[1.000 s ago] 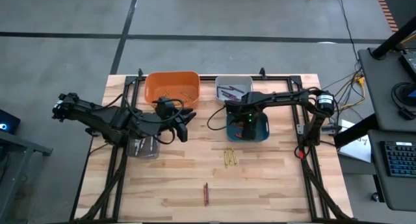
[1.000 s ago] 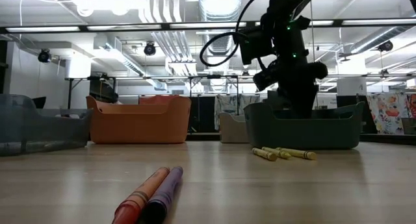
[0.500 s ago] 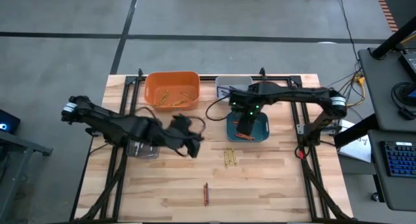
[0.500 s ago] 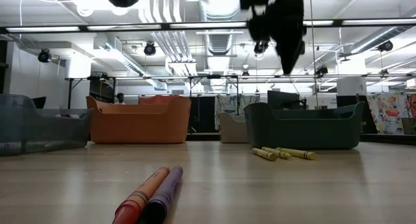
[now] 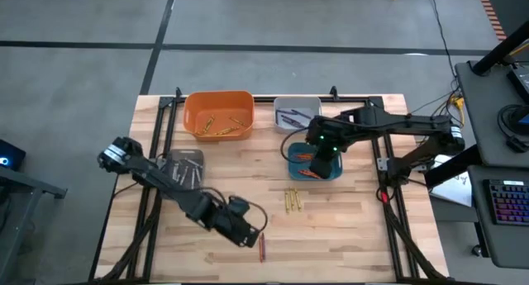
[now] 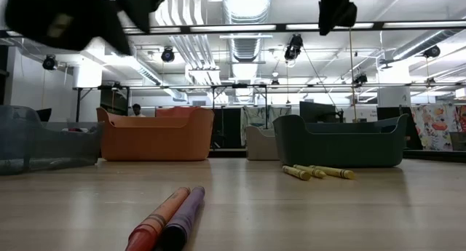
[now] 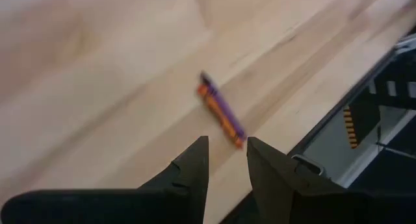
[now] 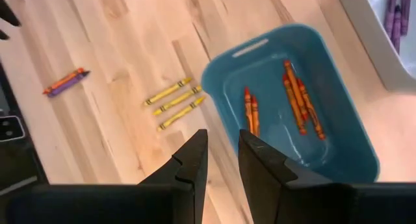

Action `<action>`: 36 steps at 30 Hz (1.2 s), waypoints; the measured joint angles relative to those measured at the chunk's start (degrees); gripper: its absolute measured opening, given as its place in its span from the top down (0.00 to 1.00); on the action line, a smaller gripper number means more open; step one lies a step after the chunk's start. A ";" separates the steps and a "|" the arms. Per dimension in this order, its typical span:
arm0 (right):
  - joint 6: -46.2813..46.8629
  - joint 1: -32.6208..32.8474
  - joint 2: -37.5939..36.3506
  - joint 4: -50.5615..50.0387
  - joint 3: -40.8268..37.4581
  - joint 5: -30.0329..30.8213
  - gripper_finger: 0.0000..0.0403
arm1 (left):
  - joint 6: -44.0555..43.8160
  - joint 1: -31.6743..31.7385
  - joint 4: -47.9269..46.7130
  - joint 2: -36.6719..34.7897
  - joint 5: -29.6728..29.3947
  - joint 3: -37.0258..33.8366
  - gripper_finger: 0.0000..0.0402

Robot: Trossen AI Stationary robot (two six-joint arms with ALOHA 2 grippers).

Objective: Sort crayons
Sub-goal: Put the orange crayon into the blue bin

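Sorting is mostly done: crayons lie in the orange bin (image 5: 218, 115), grey bin (image 5: 296, 114) and blue bin (image 5: 314, 163). Three yellow crayons (image 5: 291, 201) mid-desk and a red-and-purple pair (image 5: 262, 247) near the front edge remain. The left gripper (image 7: 226, 160) hovers empty, fingers parted, above that pair; the right gripper (image 8: 221, 154), fingers parted and empty, hangs over the blue bin.

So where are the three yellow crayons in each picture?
High view: the yellow crayons lie on the table just in front of the blue bin.
Low view: they lie right of the middle, in front of the blue bin.
Left wrist view: not in it.
Right wrist view: they lie side by side beside the blue bin.
Shared landmark: the blue bin.
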 joint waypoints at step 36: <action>0.58 9.23 0.39 4.65 -3.41 8.46 0.80 | -23.06 -3.53 -5.22 26.27 -6.56 20.07 0.78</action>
